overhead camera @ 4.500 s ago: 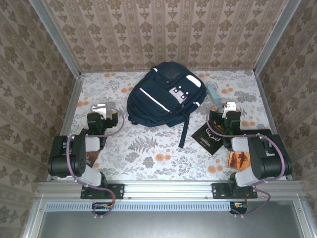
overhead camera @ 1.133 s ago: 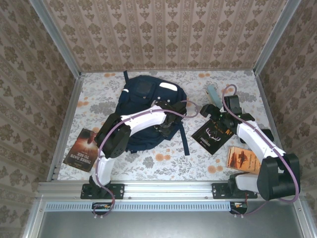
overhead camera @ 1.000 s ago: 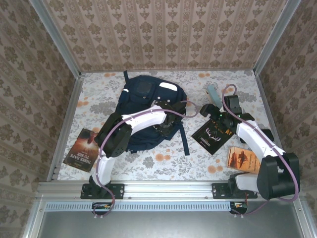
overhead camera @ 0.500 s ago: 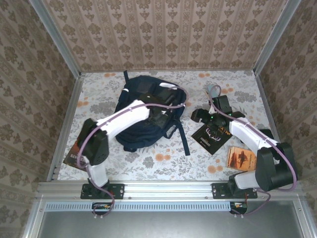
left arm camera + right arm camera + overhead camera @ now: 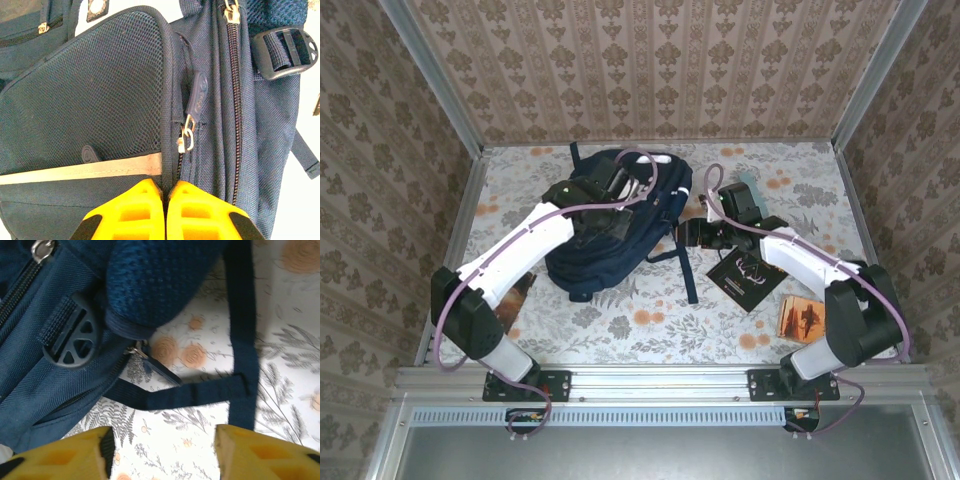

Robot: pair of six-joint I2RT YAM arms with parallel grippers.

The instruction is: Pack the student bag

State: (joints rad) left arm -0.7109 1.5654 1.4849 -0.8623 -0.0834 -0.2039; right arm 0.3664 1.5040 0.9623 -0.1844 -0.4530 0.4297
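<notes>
At centre, student bag point(image 5: 610, 258), axis diagonal

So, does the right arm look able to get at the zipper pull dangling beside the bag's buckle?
Probably yes: the right gripper, jaws apart, faces the zipper pull, with just a loose strap lying between them.

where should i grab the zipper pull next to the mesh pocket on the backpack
Take the long navy pull tab beside the mesh pocket of the student bag, not the small metal slider. The tab lies flat against the fabric, so probably pinch across its narrow width, coming straight down onto the bag's face.
</notes>
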